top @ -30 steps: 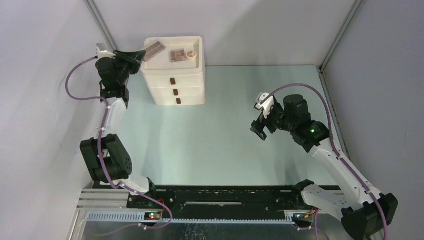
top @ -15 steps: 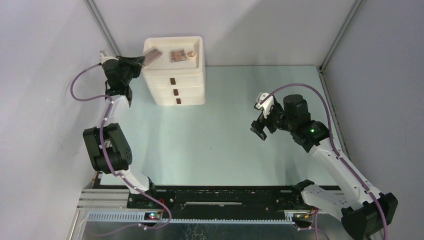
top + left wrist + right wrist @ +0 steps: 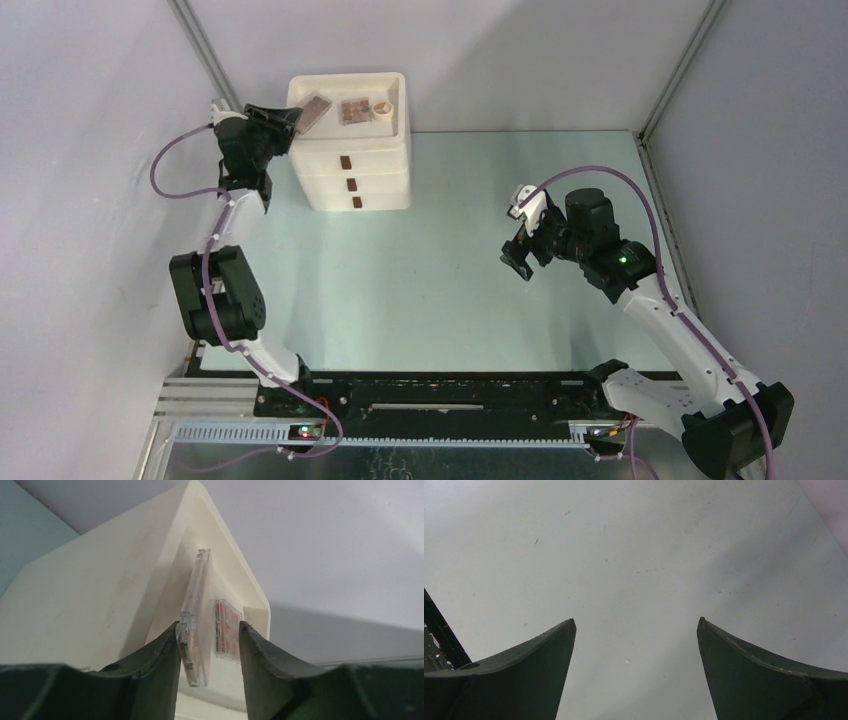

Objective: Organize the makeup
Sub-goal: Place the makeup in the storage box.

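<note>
Near edge: black rail (image 3: 440, 395) carrying both arm bases. Ahead of it, a pale green-grey matte surface (image 3: 420, 290) with a few small specks in the right wrist view. Grey walls (image 3: 90, 200) on three sides, with aluminium corner posts (image 3: 205, 50) at the back. Right pincer (image 3: 520, 262) hangs mid-surface on the right, jaws wide, nothing between them. Cream drawer box (image 3: 375, 170) sits far left against the back wall: three drawer fronts flush, each with a dark-brown pull. Its open top tray (image 3: 396, 85) holds a second palette (image 3: 353, 110) with a round peach piece (image 3: 381, 106) just beside it. Left pincer (image 3: 290, 118) is at the tray's left edge, jaws part-way apart around a clear-cased pink-brown palette (image 3: 196, 610). The palette is nearly flat on one finger with a gap to the other, so it is not clamped. Can't tell if its lower edge touches the tray floor.
</note>
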Motion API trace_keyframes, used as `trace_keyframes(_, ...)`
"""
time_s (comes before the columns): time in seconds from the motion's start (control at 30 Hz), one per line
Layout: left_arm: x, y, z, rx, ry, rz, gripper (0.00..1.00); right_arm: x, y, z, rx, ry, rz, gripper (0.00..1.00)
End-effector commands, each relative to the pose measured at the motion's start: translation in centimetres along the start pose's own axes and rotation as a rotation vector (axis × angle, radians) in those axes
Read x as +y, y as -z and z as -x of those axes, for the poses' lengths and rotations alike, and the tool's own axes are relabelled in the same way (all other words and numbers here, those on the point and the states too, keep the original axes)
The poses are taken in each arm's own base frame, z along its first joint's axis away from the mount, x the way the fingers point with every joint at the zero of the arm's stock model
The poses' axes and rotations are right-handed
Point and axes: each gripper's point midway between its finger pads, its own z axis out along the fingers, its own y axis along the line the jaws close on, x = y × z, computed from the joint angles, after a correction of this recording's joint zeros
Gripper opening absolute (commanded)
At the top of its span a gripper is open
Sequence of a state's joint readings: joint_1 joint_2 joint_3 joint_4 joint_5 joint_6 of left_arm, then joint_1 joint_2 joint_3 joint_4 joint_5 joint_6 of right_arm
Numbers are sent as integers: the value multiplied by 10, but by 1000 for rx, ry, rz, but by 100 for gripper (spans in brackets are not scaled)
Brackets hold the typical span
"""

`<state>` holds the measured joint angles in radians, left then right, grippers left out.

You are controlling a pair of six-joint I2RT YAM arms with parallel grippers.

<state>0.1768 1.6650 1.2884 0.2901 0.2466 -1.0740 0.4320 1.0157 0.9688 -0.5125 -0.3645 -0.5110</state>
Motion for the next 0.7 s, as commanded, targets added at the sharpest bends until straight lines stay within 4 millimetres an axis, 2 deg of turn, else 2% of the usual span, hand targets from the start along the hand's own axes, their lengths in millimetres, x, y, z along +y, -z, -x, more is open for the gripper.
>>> trace_keyframes(0.0, -18, 5, 1, -13, -30, -48, 53, -5, 0, 5, -20, 10, -17, 100)
trace_keyframes(0.13, -23, 6, -9, 16, -34, -56, 60, -5, 0, 5, -17, 9, -17, 100)
trace_keyframes(0.43, -37, 0, -31, 83, -17, -77, 65, -4, -2, 3, -10, 6, -13, 100)
trace_keyframes(0.67, -41, -8, -35, 105, -28, -66, 74, -3, -2, 2, -7, 5, -7, 100)
